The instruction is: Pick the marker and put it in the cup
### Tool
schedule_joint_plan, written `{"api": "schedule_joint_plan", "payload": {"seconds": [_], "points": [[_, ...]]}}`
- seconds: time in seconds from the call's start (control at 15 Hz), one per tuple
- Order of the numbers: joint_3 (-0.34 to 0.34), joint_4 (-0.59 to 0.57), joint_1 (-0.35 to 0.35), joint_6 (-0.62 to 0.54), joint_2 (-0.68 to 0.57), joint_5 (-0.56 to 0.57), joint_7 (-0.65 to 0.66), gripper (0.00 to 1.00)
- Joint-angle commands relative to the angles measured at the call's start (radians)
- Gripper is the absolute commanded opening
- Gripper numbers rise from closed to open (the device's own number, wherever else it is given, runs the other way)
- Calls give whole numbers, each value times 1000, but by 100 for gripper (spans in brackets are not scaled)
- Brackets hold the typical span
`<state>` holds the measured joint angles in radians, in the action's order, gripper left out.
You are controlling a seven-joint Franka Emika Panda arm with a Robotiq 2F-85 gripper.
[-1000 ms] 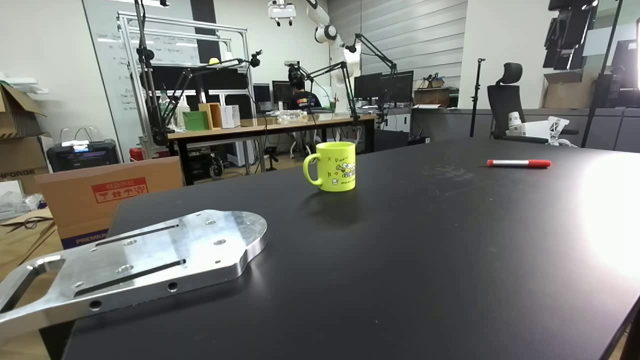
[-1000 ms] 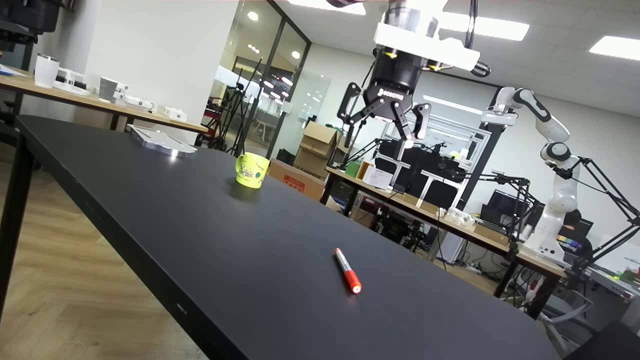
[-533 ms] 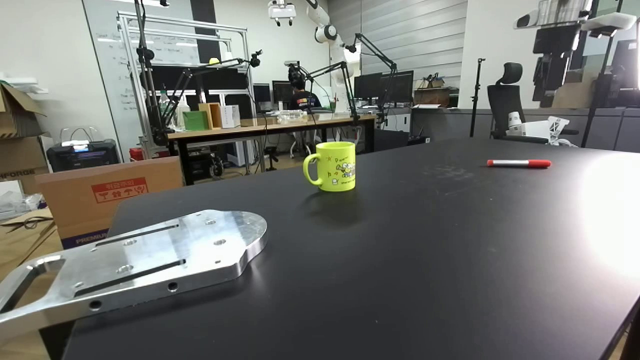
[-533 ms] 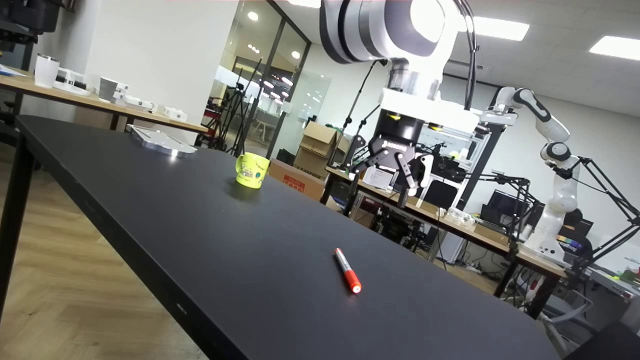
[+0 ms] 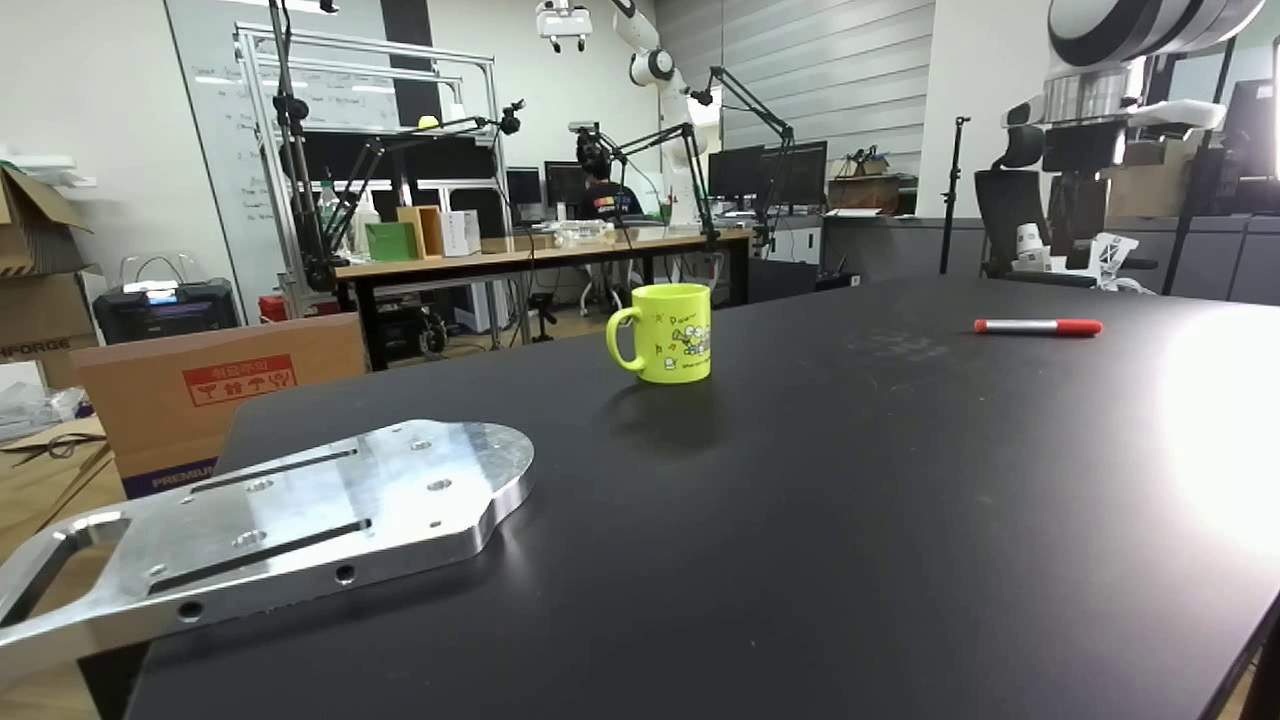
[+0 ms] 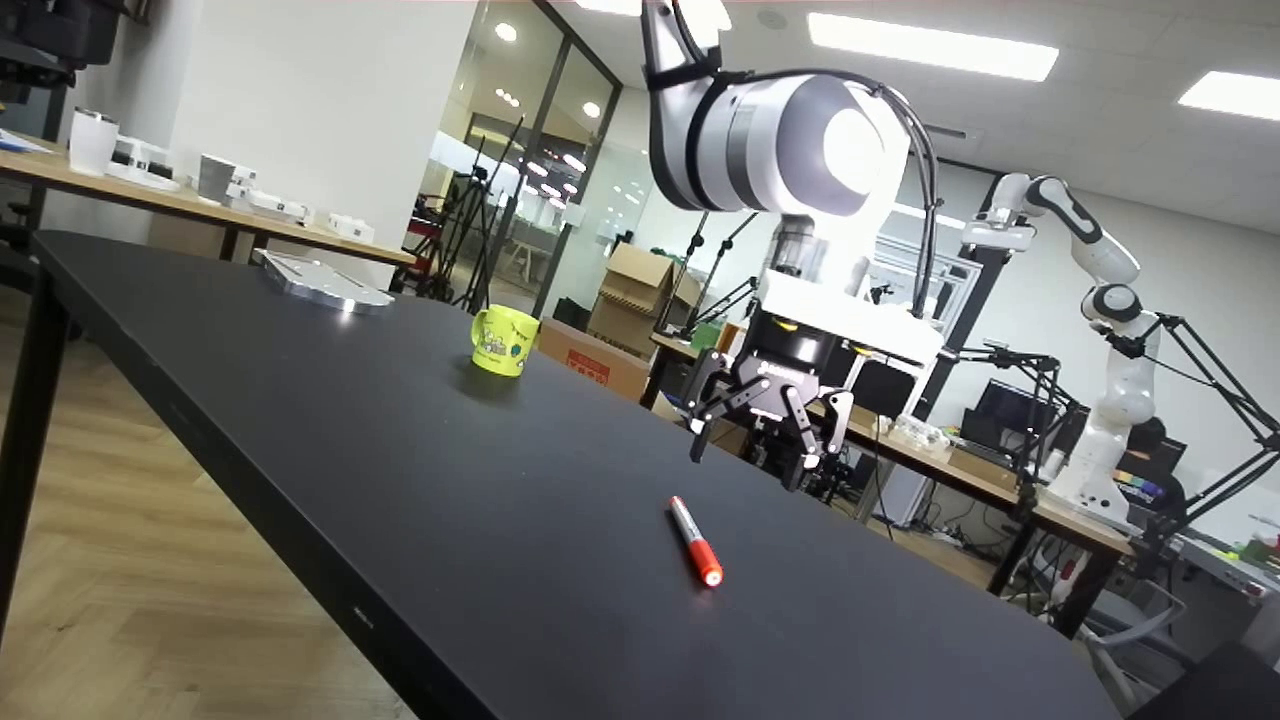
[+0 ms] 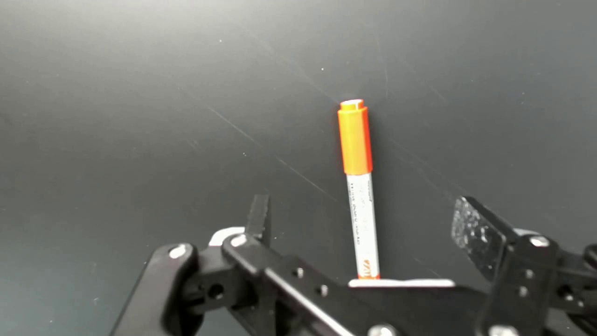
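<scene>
The marker, with a red cap and a white barrel, lies flat on the black table in both exterior views (image 5: 1038, 327) (image 6: 695, 541). In the wrist view the marker (image 7: 357, 144) points up the picture between the fingers, its lower end partly hidden by the gripper. The yellow-green cup stands upright in both exterior views (image 5: 672, 335) (image 6: 503, 341), well apart from the marker, its handle to the left. It is out of the wrist view. My gripper (image 6: 747, 464) is open and empty, pointing down above the table beside the marker. It also shows edge-on in an exterior view (image 5: 1078, 228).
A silver metal plate with slots (image 5: 390, 480) lies on the table beyond the cup from the marker; it also shows in an exterior view (image 6: 325, 284). The table's long edge (image 6: 250, 490) runs along the near side. A cardboard box (image 5: 230, 400) stands off the table.
The arm has come down a long way, bringing the open gripper from high up to near the table by the marker. The marker and the cup have not moved.
</scene>
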<state>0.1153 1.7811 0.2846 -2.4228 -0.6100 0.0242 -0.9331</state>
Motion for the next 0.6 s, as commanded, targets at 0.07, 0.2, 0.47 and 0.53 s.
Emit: {"api": "schedule_joint_plan", "payload": {"seconds": [0.07,0.2,0.47,0.53], "points": [[-29,-79,14,42,-76,47,-6,100],[-30,-82,6,44,-99,80,-12,100],[-30,-100,-3,56,-141,126,-10,100],[-30,-108,-4,56,-153,136,-8,100]]}}
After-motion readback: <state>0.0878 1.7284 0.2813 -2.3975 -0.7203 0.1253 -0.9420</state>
